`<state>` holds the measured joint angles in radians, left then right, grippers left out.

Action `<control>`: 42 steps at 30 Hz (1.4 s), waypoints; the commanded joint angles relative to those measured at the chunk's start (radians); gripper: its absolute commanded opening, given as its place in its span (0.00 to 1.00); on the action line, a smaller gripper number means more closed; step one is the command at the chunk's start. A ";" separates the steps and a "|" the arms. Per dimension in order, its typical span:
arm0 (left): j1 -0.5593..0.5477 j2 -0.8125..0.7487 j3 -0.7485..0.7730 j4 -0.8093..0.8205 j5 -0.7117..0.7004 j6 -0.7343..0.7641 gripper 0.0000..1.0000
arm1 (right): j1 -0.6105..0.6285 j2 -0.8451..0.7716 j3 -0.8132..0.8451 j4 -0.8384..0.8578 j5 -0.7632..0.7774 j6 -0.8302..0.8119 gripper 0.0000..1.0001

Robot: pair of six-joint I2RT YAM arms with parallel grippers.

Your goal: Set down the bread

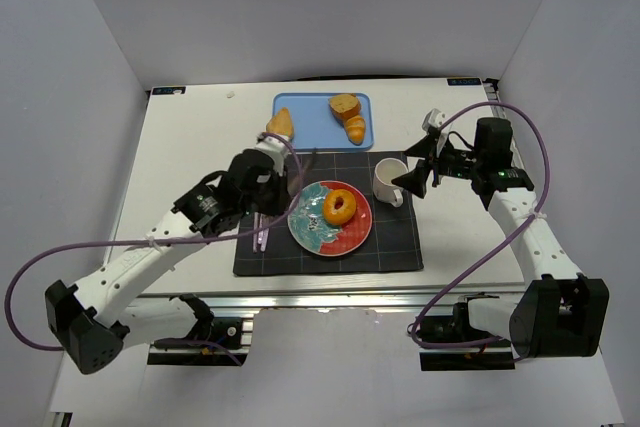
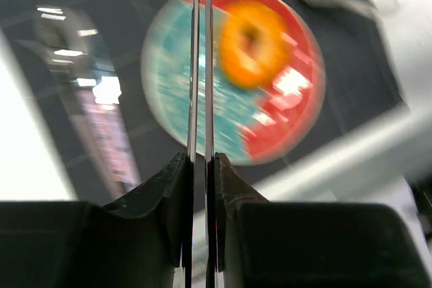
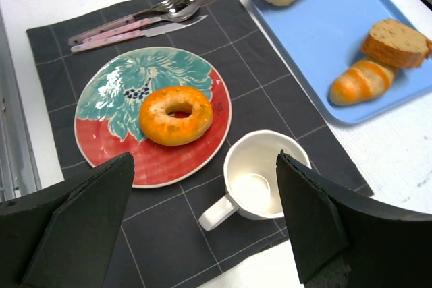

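Note left pincer [image 2: 200,45] pressed together, holding metal utensil, above plate [image 1: 300,232] left rim. Bread [image 1: 339,207] already on plate, mid-bench toward near edge. Lift straight up, avoid cutlery [image 1: 262,227]. Leave right pincer [image 1: 408,172] spread apart beside mug [image 1: 388,182].

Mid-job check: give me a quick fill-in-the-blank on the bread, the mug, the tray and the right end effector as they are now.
1. The bread lies on the ___.
2. The mug, standing on the dark mat, is ___ inside.
3. The right end effector is ___.
4. Three other baked pieces lie on the ___ tray.

Missing words: plate; empty; open; blue.
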<state>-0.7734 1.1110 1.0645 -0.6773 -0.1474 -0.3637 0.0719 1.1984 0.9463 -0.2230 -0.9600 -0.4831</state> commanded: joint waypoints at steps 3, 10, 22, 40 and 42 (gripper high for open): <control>0.261 0.026 -0.026 0.001 -0.233 0.090 0.10 | -0.004 -0.013 0.025 -0.061 -0.123 -0.147 0.89; 0.633 0.104 -0.302 0.439 -0.112 0.293 0.13 | -0.004 -0.003 0.032 -0.076 -0.129 -0.196 0.89; 0.832 0.306 -0.366 0.636 0.104 0.275 0.51 | -0.004 0.038 0.052 -0.033 0.016 0.016 0.89; 0.853 0.064 -0.390 0.561 0.157 0.155 0.85 | -0.004 0.161 0.256 -0.010 0.368 0.316 0.89; 0.853 -0.006 -0.380 0.571 0.218 0.122 0.98 | -0.004 0.182 0.293 -0.018 0.368 0.356 0.90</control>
<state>0.0750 1.2137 0.6498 -0.1139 -0.0010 -0.1822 0.0719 1.3594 1.1656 -0.2611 -0.6186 -0.2104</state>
